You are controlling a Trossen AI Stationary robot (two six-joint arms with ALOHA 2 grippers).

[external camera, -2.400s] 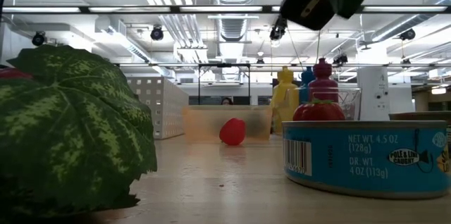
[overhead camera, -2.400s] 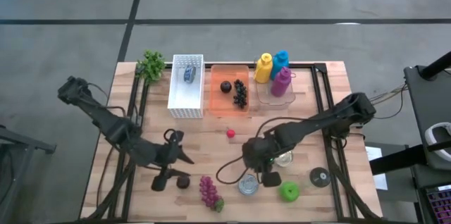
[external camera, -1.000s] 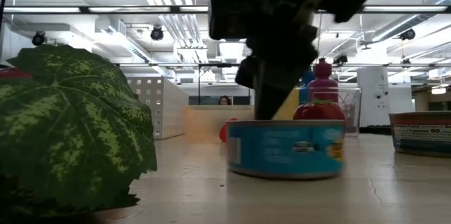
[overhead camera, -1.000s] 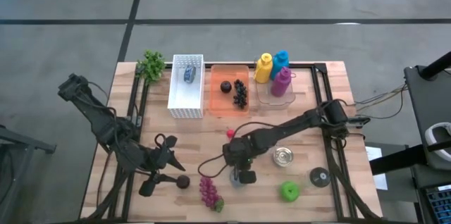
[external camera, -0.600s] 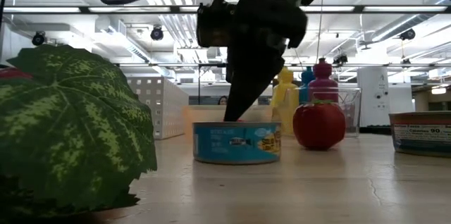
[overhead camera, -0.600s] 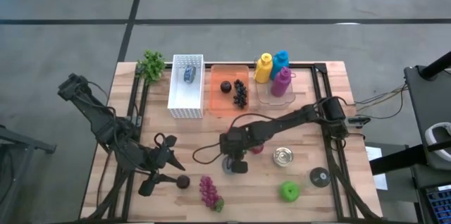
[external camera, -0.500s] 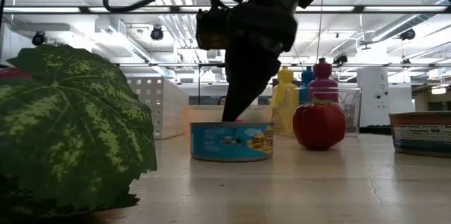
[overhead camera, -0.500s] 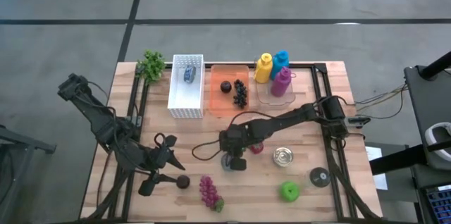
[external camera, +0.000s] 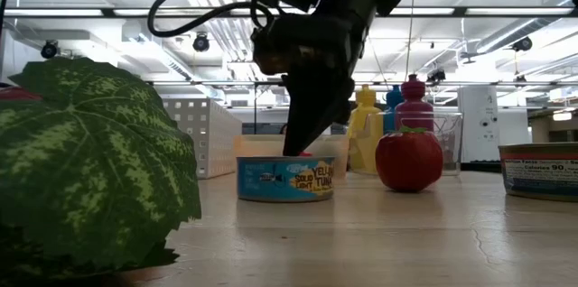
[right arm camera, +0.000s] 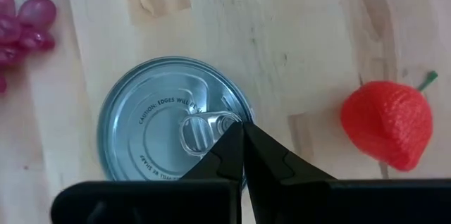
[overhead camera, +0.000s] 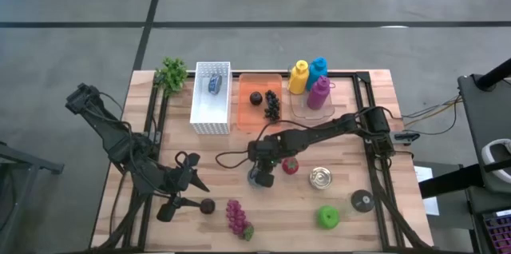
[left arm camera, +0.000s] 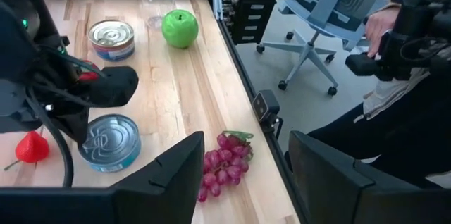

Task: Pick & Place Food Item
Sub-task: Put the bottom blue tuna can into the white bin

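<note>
While its two fingers were pressed together with nothing between them, the right gripper (right arm camera: 243, 134) pointed straight down onto the rim of a blue tuna can (right arm camera: 175, 119), its tips meeting the lid just beside the pull tab (right arm camera: 204, 126). From above, that gripper (overhead camera: 262, 176) sat over the can (overhead camera: 257, 180) near the middle of the bench (overhead camera: 231, 146), and from table height the can (external camera: 285, 179) stood flat on the wood under the dark gripper (external camera: 298, 143). Just beside the gripper, on the side toward the right arm's base, lay a red tomato (right arm camera: 387, 125), apart from the can; it showed too in the top view (overhead camera: 290, 164) and at table height (external camera: 409, 160). Farther the same way stood a second can (overhead camera: 320, 177), then a green apple (overhead camera: 327, 217) and a small dark disc (overhead camera: 362, 201). On the opposite side, toward the bench's near edge, lay a bunch of purple grapes (overhead camera: 236, 217), with a small dark round item (overhead camera: 207, 206) beside it. The left gripper (overhead camera: 188, 182) hovered near that item with its fingers (left arm camera: 169, 175) spread apart and nothing between them. Well beyond the right gripper, along the far edge of the bench, stood a white bin (overhead camera: 211, 98), an orange bin (overhead camera: 259, 102) holding dark fruit, a clear container (overhead camera: 313, 104) with yellow, blue and purple bottles, and a leafy green item (overhead camera: 171, 74) at the corner.
</note>
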